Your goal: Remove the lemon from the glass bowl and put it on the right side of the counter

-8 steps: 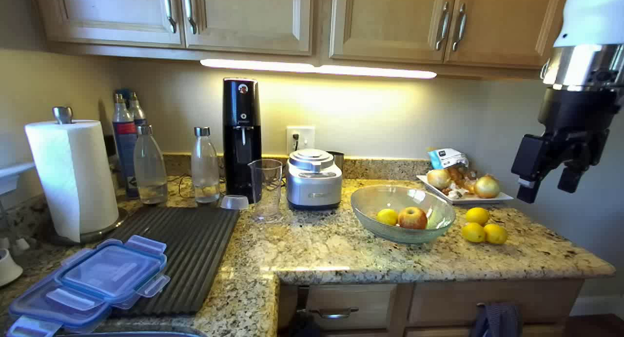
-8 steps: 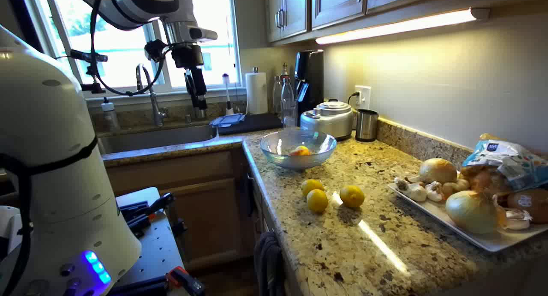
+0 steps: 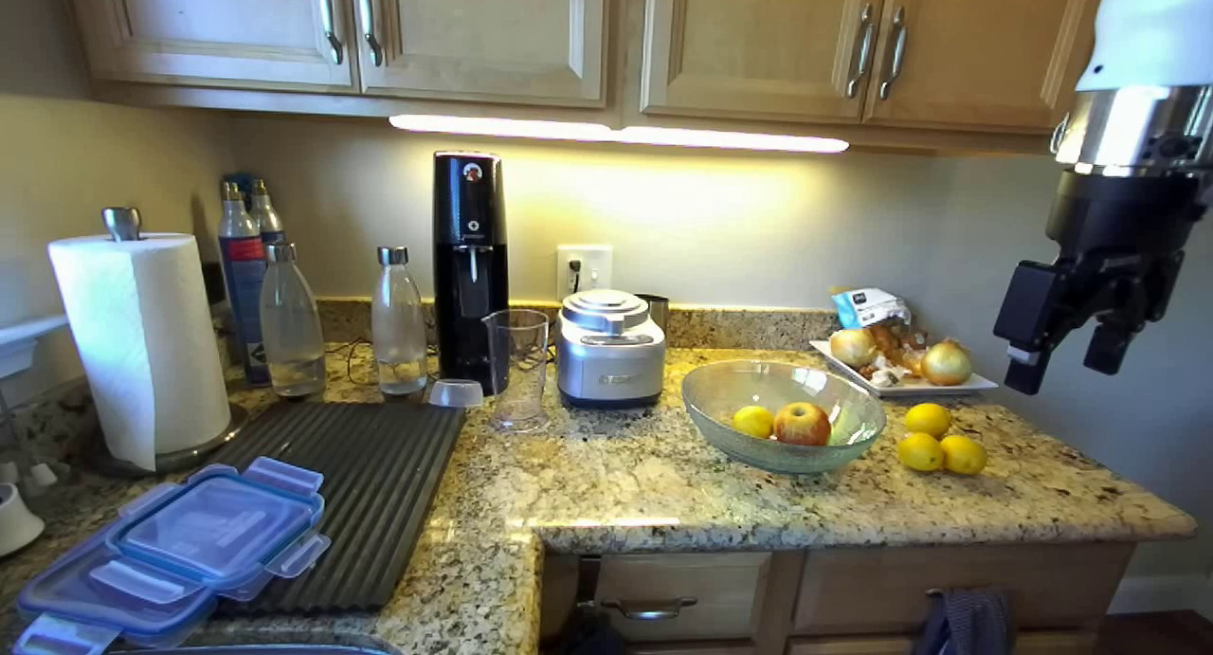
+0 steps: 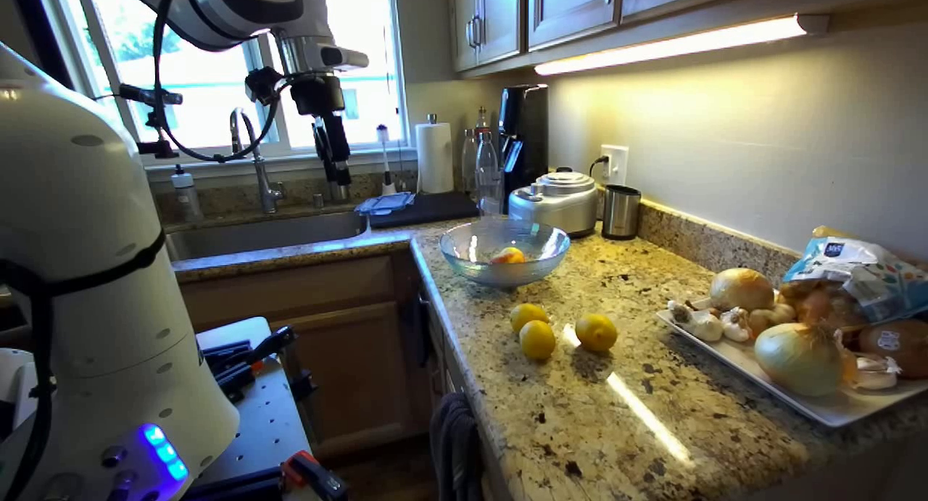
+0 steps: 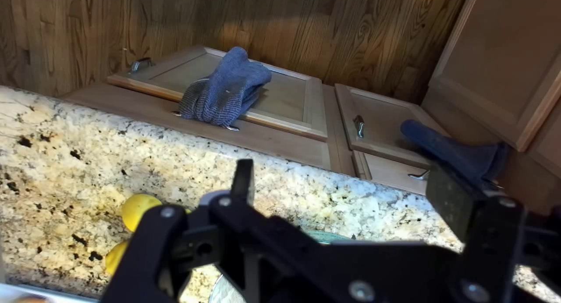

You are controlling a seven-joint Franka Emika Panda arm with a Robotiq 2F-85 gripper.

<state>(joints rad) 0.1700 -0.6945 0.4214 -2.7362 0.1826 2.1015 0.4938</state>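
The lemon (image 3: 753, 421) lies in the glass bowl (image 3: 782, 458), beside a reddish-yellow apple (image 3: 802, 424). In an exterior view the bowl (image 4: 505, 272) also shows, but I cannot make out the lemon apart from the apple there. The bowl stands on the speckled granite counter (image 3: 616, 489). My gripper (image 3: 1065, 366) hangs in the air, above the counter's height, with its fingers apart and nothing between them. It also shows in an exterior view (image 4: 338, 178). In the wrist view the open fingers frame bare counter, and the gripper body hides most of the bowl (image 5: 326, 237).
Three other lemons (image 3: 928, 419) lie on the counter right of the bowl. Behind them stands a white plate (image 3: 976, 386) with onions and garlic. A steel cooker (image 3: 611, 361) is left of the bowl. A dark drying mat (image 3: 360, 503) lies farther left. Upper cabinets (image 3: 768, 48) overhang the counter.
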